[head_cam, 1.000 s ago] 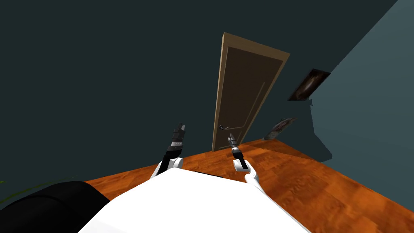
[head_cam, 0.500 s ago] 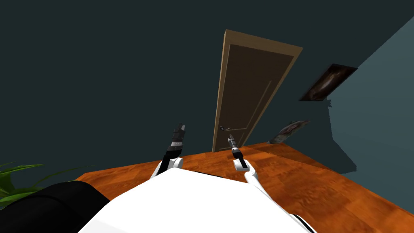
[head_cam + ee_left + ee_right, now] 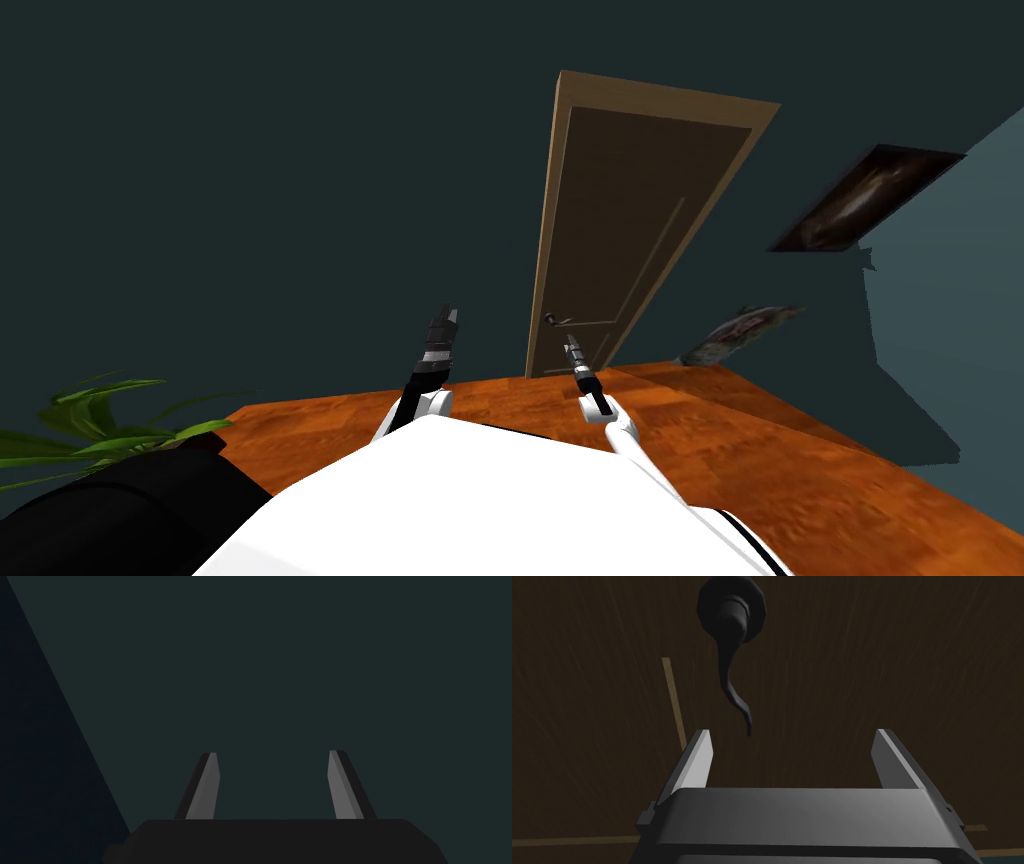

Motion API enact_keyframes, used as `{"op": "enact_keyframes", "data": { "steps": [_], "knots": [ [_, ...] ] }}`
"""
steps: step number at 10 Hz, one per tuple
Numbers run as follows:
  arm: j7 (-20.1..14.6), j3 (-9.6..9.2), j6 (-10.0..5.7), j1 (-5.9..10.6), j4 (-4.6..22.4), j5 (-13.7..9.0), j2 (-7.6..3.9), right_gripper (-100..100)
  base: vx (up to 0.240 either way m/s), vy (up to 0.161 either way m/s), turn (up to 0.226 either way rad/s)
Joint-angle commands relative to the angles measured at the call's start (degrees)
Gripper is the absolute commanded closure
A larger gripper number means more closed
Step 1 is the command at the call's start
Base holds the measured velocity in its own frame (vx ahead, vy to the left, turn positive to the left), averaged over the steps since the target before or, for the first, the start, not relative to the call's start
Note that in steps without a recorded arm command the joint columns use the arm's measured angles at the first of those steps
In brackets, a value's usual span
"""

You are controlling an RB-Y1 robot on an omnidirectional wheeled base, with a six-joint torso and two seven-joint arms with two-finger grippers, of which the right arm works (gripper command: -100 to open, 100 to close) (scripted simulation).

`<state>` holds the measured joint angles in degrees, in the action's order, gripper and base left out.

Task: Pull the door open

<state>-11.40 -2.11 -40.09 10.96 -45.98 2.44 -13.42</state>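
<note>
In the head view, the brown door stands shut in its paler frame, in the upper middle of the picture and slightly right of centre, set in a dark wall. Its small dark handle sits low on the door's left edge. The right gripper points up at it from just below centre and is near the handle but not touching. The left gripper is raised left of centre, facing the bare wall well away from the door. A green plant shows at lower left. One picture hangs at upper right, and another leans on the wall lower down.

In the left wrist view, the left gripper's fingers stand wide apart with nothing between them.

In the right wrist view, the right gripper's fingers are also spread wide and empty. The handle is a thin curved lever coming off a round base. Its tapering tip ends just beyond the fingertips, closer to one finger than the other, and is not yet between them.

The door looks rigid and fairly heavy. It will likely swing on hinges at the edge opposite the handle, so the pull should follow an arc. The lever looks hard, smooth and narrow, so it could slip. The thicker part near the round base seems the best place to grip, with the fingers closing across it rather than on the thin tip.
</note>
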Motion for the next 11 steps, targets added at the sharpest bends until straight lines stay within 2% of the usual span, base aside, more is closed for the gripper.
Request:
{"op": "enact_keyframes", "data": {
  "steps": [1,3,4,8,10,11],
  "knots": [
    [-0.23,-0.03,-0.46,0.76,2.07,0.11,-0.23,-100,0.020,-0.073,0.065],
    [-0.70,-0.15,-1.35,2.48,6.01,0.48,-0.76,-100,0.017,-0.067,0.112],
    [-0.70,-0.15,-1.35,2.48,6.06,0.48,-0.76,-100,0.016,-0.056,0.070],
    [-1.40,-0.33,-2.68,5.04,12.01,1.03,-1.55,-100,0.011,-0.065,0.109],
    [-1.66,-0.40,-3.16,5.98,14.19,1.23,-1.84,-100,0.011,-0.065,0.075],
    [-1.58,-0.37,-3.10,5.67,13.60,1.16,-1.78,-100,0.005,-0.031,0.022]
  ]
}}
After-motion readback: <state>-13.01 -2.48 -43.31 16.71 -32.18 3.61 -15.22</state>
